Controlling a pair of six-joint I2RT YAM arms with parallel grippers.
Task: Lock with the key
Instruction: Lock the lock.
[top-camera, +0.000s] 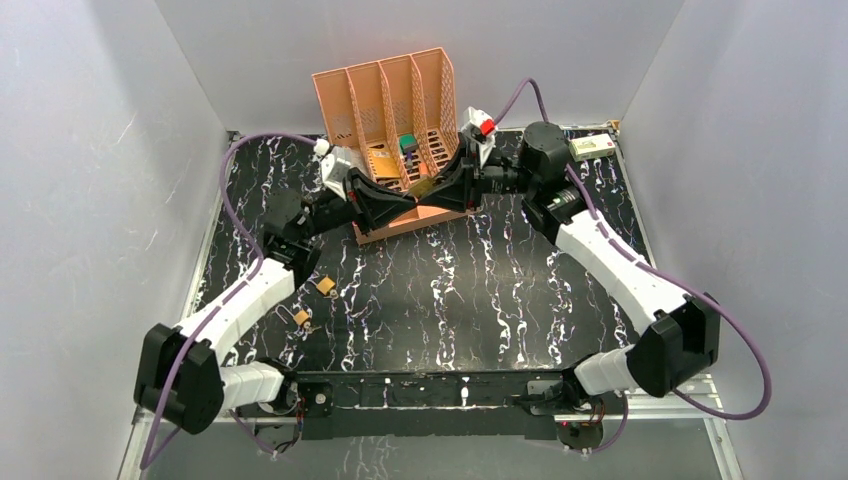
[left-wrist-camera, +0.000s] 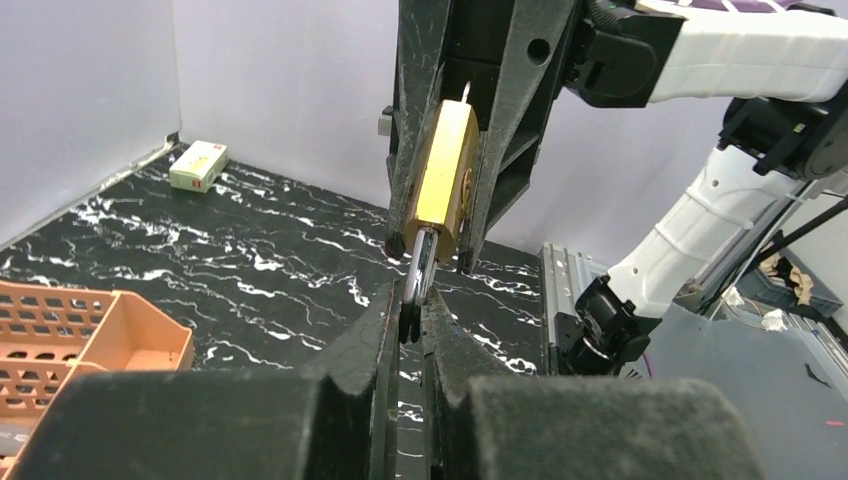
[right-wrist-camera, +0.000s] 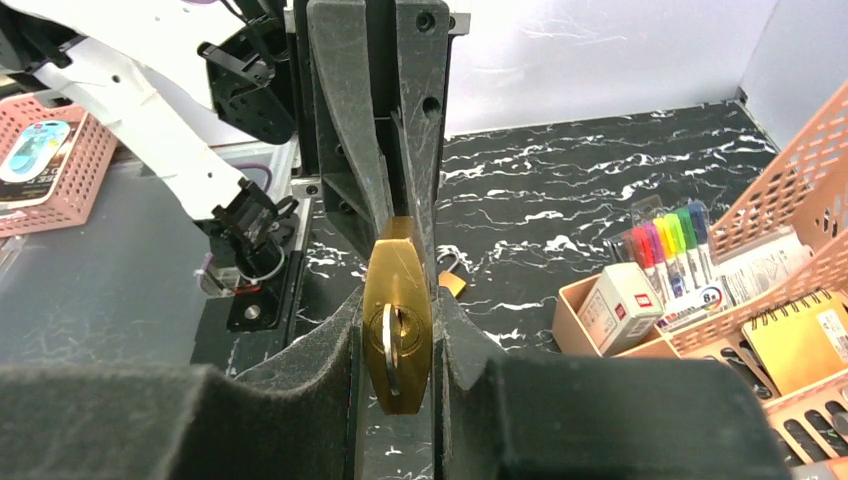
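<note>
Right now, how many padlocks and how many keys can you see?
Padlocks: 3, one padlock in the right gripper, two small padlocks lying loose.
Keys: 1, the key in the padlock's keyhole.
Total: 4

Overhead rear view, opposed wrist views, padlock shared

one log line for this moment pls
left gripper: shut on padlock shackle | right gripper: shut on brass padlock | key: in padlock keyhole
</note>
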